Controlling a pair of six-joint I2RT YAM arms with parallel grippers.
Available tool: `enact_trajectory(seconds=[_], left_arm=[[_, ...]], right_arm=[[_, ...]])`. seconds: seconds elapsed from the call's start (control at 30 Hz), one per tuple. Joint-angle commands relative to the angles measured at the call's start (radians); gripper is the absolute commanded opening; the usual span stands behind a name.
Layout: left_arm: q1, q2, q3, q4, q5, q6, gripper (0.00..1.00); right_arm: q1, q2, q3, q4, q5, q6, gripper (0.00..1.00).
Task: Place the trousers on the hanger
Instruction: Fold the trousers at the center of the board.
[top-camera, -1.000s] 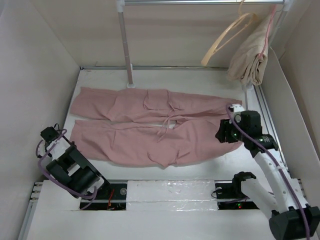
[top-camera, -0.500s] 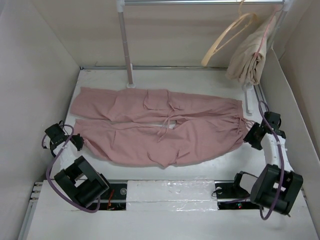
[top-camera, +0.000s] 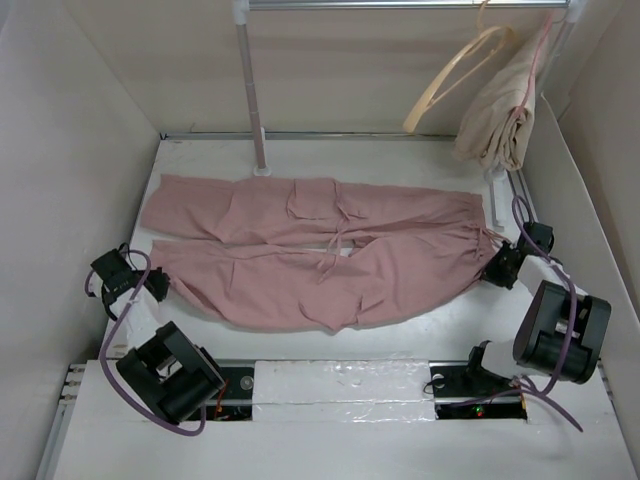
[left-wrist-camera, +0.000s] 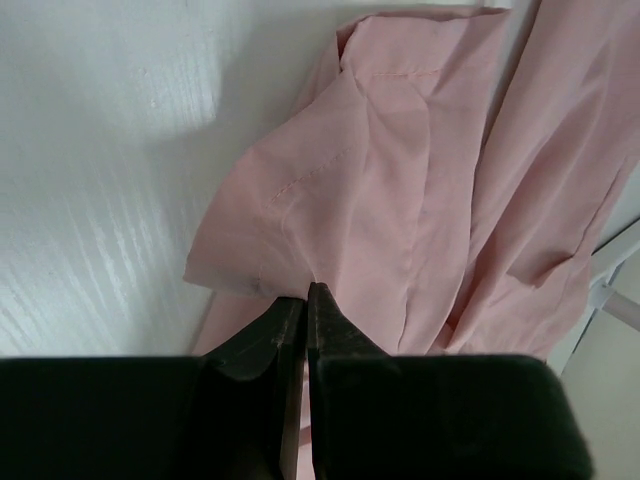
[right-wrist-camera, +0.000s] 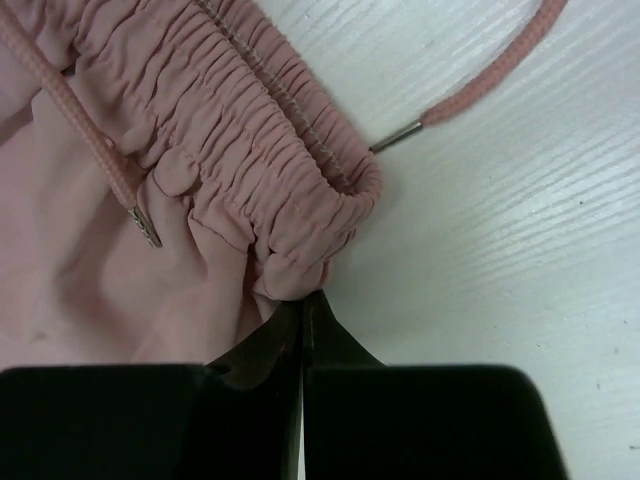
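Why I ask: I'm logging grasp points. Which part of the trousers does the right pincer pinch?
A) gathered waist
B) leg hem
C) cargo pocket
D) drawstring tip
A: the right wrist view shows the right pincer shut on the gathered waist edge of the trousers.

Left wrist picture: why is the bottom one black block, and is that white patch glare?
Left wrist view: the block is the left hand, close to the lens, pinching the trousers; the white patch is light glancing off the table. Right wrist view: same black block from the right hand, gathered waistband in sharp focus. Top external view: soft, even light, faint shadows.
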Motion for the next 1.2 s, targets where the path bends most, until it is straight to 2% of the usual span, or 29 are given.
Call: enact_trajectory(seconds=[0.0, 0.1, 0.13, 0.2, 0.37, 0.4, 0.5, 0.63, 0.77, 1.0, 1.17], left_arm=[[0.001, -0.049, 0.037, -0.034, -0.037, 0.022, 0.0], [0.001, -0.035, 0.157, -0.075, -0.103, 0.017, 0.0], [0.001, -0.029, 0.218, -0.089, -0.101, 0.011, 0.0], [0.001, -0.011, 0.269, -0.112, -0.106, 0.001, 0.0], [0.001, 0.037, 0.388, -0.178, -0.144, 0.001, 0.0], [0.001, 0.044, 0.404, -0.168, -0.134, -0.03, 0.0], [-0.025, 0.063, 0.422, -0.126, -0.108, -0.055, 0.0], [-0.096, 0.098, 0.496, -0.039, -0.152, -0.108, 0.0], [-0.178, 0.233, 0.628, -0.042, -0.235, -0.101, 0.0], [-0.232, 0.445, 0.83, -0.036, -0.31, -0.053, 0.0], [-0.272, 0.682, 1.078, -0.109, -0.336, -0.015, 0.0]], right_arm=[[0.01, -0.057, -0.032, -0.004, -0.03, -0.029, 0.0], [0.01, -0.223, -0.003, -0.093, -0.007, -0.106, 0.0], [0.01, -0.236, 0.052, -0.183, 0.013, -0.14, 0.0], [0.057, -0.256, 0.094, -0.236, 0.012, -0.149, 0.0], [0.106, -0.266, 0.199, -0.241, -0.032, -0.174, 0.0], [0.117, -0.237, 0.26, -0.251, 0.009, -0.187, 0.0], [0.117, -0.174, 0.337, -0.233, 0.004, -0.2, 0.0], [0.117, -0.077, 0.431, -0.175, 0.004, -0.189, 0.0], [0.128, 0.019, 0.512, -0.12, 0.008, -0.181, 0.0], [0.128, 0.213, 0.675, -0.104, -0.019, -0.168, 0.0], [0.128, 0.345, 0.77, -0.091, -0.035, -0.152, 0.0]])
